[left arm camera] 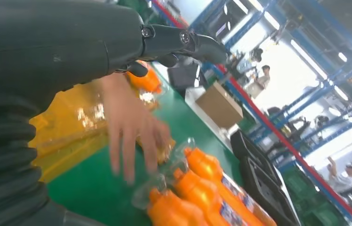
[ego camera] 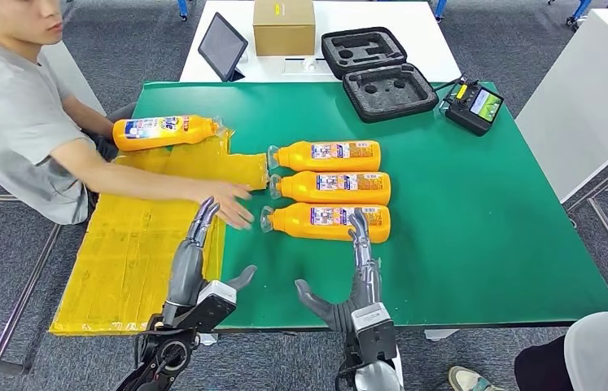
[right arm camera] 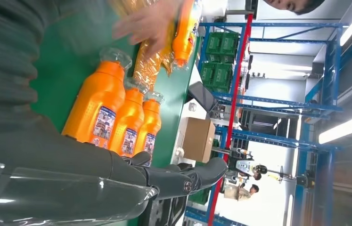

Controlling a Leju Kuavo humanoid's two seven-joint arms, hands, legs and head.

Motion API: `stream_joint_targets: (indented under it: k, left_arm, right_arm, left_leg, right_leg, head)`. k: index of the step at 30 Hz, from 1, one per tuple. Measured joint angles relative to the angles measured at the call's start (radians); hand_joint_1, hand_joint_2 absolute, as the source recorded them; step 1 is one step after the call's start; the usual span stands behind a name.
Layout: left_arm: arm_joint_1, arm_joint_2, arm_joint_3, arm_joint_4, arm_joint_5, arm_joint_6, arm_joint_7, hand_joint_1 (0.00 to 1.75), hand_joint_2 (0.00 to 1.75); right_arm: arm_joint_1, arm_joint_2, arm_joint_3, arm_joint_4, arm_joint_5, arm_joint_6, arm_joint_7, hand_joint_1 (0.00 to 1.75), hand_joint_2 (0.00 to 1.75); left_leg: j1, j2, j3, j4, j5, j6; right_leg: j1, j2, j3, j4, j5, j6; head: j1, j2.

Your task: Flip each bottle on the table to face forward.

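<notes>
So three orange bottles sit in a stack-like row at the centre of the head view on the green table [ego camera: 487, 244], all lying on their sides with caps pointing frame-left and long axes running left-right. The near bottle [ego camera: 326, 221] is the one that matters, I reckon. The right hand [ego camera: 356, 277] comes up from the bottom centre with its fingers stretched straight out, and its fingertips [ego camera: 358, 220] overlap that bottle's lower edge toward the base end; touching or just above, I can't tell. Fingers are apart and holding nothing, thumb splayed to frame-left.

The left hand [ego camera: 196, 265] is lower left, also flat and empty, fingers pointing up-frame, well left of the bottle caps. So the right is clearly the nearer one.

A person's hand [ego camera: 231, 204] reaches in from the left, just beside the left hand's fingertips, near the caps. A fourth bottle [ego camera: 166, 132] lies upper left on the yellow sheet [ego camera: 121, 269], by the person's arm.
</notes>
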Motion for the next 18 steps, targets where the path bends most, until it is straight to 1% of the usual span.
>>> stream_joint_targets:
  k: [3, 7, 9, 10, 11, 12, 14, 15, 16, 17, 18]
  left_arm:
    - [0.005, -0.010, -0.016, 0.002, 0.064, -0.042, -0.016, 0.00, 1.75]
    - [0.020, -0.025, -0.034, 0.003, 0.176, -0.114, -0.034, 0.00, 1.75]
    - [0.033, -0.033, -0.042, 0.003, 0.225, -0.135, -0.045, 0.00, 1.75]
    - [0.039, -0.037, -0.046, 0.003, 0.241, -0.138, -0.051, 0.00, 1.75]
    - [0.044, -0.039, -0.049, 0.003, 0.252, -0.137, -0.056, 0.00, 1.75]
    - [0.047, -0.042, -0.052, 0.003, 0.260, -0.136, -0.060, 0.00, 1.75]
    - [0.052, -0.047, -0.061, 0.004, 0.272, -0.135, -0.064, 0.00, 1.75]
    - [0.052, -0.050, -0.066, 0.004, 0.277, -0.135, -0.067, 0.00, 1.75]
    - [0.052, -0.052, -0.072, 0.005, 0.283, -0.134, -0.070, 0.00, 1.75]
    - [0.053, -0.054, -0.077, 0.007, 0.289, -0.132, -0.072, 0.00, 1.75]
    - [0.053, -0.056, -0.082, 0.008, 0.295, -0.128, -0.075, 0.00, 1.75]
  right_arm:
    - [0.008, -0.001, -0.020, -0.022, 0.002, -0.010, 0.000, 0.00, 0.00]
    - [0.008, 0.007, -0.056, -0.001, -0.009, -0.032, 0.000, 0.00, 1.75]
    - [0.009, 0.015, -0.082, 0.010, 0.035, -0.060, 0.000, 0.00, 1.75]
    - [0.011, 0.021, -0.102, 0.013, 0.099, -0.076, 0.000, 0.00, 1.75]
    - [0.014, 0.032, -0.130, 0.013, 0.200, -0.087, 0.000, 0.00, 1.75]
    - [0.018, 0.047, -0.165, 0.008, 0.331, -0.094, 0.000, 0.00, 1.75]
    - [0.025, 0.083, -0.251, -0.013, 0.634, -0.098, 0.000, 0.00, 1.75]
    - [0.026, 0.097, -0.295, -0.027, 0.764, -0.099, 0.000, 0.00, 1.75]
    - [0.026, 0.109, -0.337, -0.039, 0.868, -0.099, 0.000, 0.00, 1.75]
    - [0.026, 0.119, -0.377, -0.048, 0.944, -0.100, 0.000, 0.00, 1.75]
    - [0.025, 0.125, -0.413, -0.052, 0.992, -0.100, 0.000, 0.00, 1.75]
  left_leg:
    - [0.000, 0.000, 0.000, 0.000, 0.000, 0.000]
    - [0.000, 0.000, 0.000, 0.000, 0.000, 0.000]
    - [0.000, 0.000, 0.000, 0.000, 0.000, 0.000]
    - [0.000, 0.000, 0.000, 0.000, 0.000, 0.000]
    - [0.000, 0.000, 0.000, 0.000, 0.000, 0.000]
    - [0.000, 0.000, 0.000, 0.000, 0.000, 0.000]
    - [0.000, 0.000, -0.001, 0.000, 0.000, 0.000]
    - [0.000, 0.000, -0.001, 0.000, 0.000, 0.000]
    - [0.000, 0.000, -0.001, 0.000, 0.000, 0.000]
    - [0.000, 0.000, -0.001, 0.000, 0.000, 0.000]
    - [0.000, 0.000, -0.001, 0.000, 0.000, 0.000]
  right_leg:
    - [0.000, 0.000, 0.000, 0.000, 0.000, 0.000]
    - [0.000, 0.000, 0.000, 0.000, 0.000, 0.000]
    - [0.000, 0.000, 0.000, 0.000, 0.000, 0.000]
    - [0.000, 0.000, 0.000, 0.000, 0.000, 0.000]
    - [0.000, 0.000, 0.000, 0.000, 0.000, 0.000]
    - [0.000, 0.000, -0.001, 0.000, 0.000, 0.000]
    - [0.000, 0.000, -0.001, 0.000, 0.000, 0.000]
    - [0.000, 0.000, -0.001, 0.000, 0.000, 0.000]
    - [0.000, 0.000, 0.000, 0.000, 0.000, 0.000]
    - [0.000, 0.000, 0.000, 0.000, 0.000, 0.000]
    - [0.000, 0.000, 0.000, 0.000, 0.000, 0.000]
  head:
    - [0.000, 0.000]
    - [0.000, 0.000]
    - [0.000, 0.000]
    - [0.000, 0.000]
    - [0.000, 0.000]
    - [0.000, 0.000]
    - [0.000, 0.000]
    - [0.000, 0.000]
    - [0.000, 0.000]
    - [0.000, 0.000]
    - [0.000, 0.000]
